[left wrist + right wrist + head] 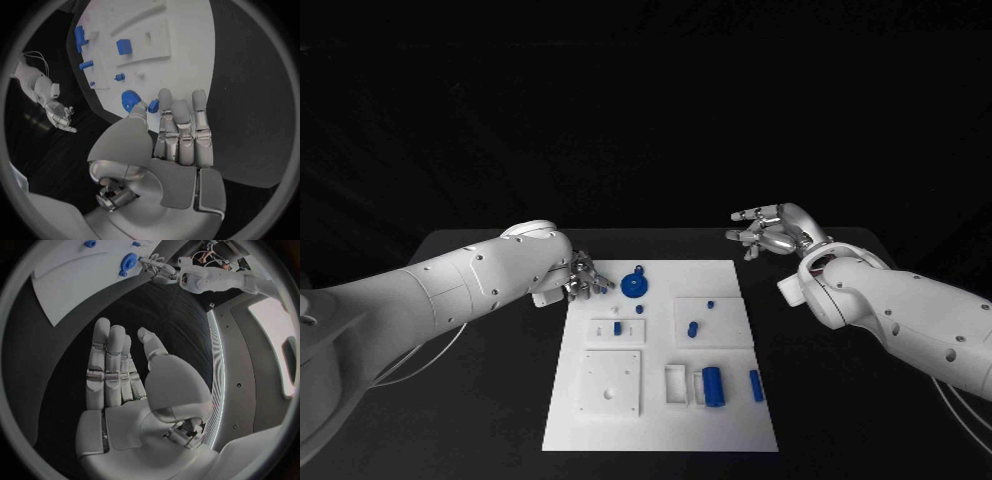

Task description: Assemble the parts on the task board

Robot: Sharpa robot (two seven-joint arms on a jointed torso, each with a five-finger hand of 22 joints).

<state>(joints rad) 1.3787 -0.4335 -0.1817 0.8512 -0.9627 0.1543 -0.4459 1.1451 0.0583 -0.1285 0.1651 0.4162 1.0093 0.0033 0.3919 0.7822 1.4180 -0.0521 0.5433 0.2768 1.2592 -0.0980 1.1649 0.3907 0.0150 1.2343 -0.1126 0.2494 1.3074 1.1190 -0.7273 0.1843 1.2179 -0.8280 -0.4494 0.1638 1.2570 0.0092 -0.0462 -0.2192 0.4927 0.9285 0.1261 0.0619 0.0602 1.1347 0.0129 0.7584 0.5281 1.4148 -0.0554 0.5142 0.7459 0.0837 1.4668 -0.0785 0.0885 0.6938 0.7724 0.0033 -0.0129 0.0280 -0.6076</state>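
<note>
From the head view, the flat white task board (661,420) lies mid-desk on the matte black desk (848,400), carrying small glossy blue parts: a round disc (635,287) at its far left, a cylinder (713,385) nearer. In the left wrist view, the silver left hand (178,135) reaches for a small blue part (153,105) beside the disc. In the right wrist view, the right hand (122,375) hangs over bare desk, fingers extended and apart, holding nothing.
</note>
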